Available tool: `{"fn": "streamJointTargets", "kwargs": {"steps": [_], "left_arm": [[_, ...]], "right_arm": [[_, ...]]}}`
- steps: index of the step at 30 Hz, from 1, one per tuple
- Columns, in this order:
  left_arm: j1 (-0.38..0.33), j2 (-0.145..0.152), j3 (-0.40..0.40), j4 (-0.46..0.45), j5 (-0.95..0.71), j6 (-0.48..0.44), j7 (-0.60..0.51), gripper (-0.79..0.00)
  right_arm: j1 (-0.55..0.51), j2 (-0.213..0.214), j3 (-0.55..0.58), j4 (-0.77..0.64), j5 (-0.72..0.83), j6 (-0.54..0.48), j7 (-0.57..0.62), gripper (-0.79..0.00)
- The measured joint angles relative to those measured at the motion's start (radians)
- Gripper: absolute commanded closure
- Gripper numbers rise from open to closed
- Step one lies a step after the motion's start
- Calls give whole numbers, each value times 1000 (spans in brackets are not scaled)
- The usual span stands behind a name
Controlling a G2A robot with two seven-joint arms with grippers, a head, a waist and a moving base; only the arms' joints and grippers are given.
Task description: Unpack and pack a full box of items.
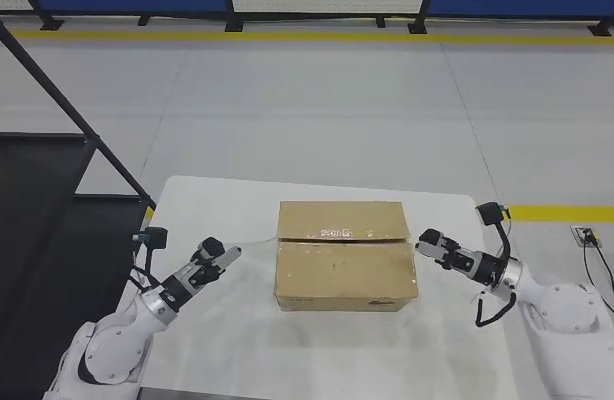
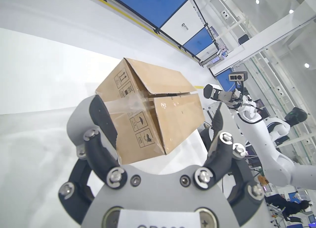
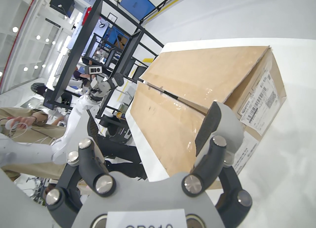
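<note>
To the left of the brown cardboard box (image 1: 345,262), the left tool (image 1: 225,256) hangs well above the white surface (image 1: 227,340). It stands clear of the box's left end with a strip of bare surface between them. Its two dark fingers (image 2: 102,115) are spread wide and hold nothing. In the left wrist view the box's near end sits in the gap between them. That end carries printed handling symbols and a band of clear tape that wraps up over its top edge.

The box is rectangular and sits flat in the middle of the surface. Its long axis runs from side to side, so one short end faces each tool. Its two long top flaps are folded down. They meet in a seam that runs along the long axis, with glossy clear tape on it. The flap farther from the robot looks slightly raised at the seam.

To the right of the box, the right tool (image 1: 428,243) points at the box's right end, just beside its upper edge. Whether it touches the cardboard I cannot tell. Its fingers (image 3: 212,120) are also spread apart and grip nothing. The right end of the box bears a white printed label (image 3: 261,99).
</note>
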Motion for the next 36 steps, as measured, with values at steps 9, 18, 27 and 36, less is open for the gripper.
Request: {"fn": "streamJointTargets", "kwargs": {"steps": [9, 18, 27, 36], "left_arm": [[-55, 2, 39, 64, -47, -44, -30, -785], [-52, 3, 54, 67, -36, -34, 9, -785], [-52, 6, 62, 55, -37, -39, 22, -785], [-42, 13, 70, 18, -98, -114, -46, -785]], "right_arm": [[112, 6, -68, 194, 66, -4, 91, -785], [179, 4, -140, 277, 130, -48, 144, -785], [124, 53, -165, 136, 291, -15, 179, -785], [-6, 151, -177, -117, 303, -40, 155, -785]]}}
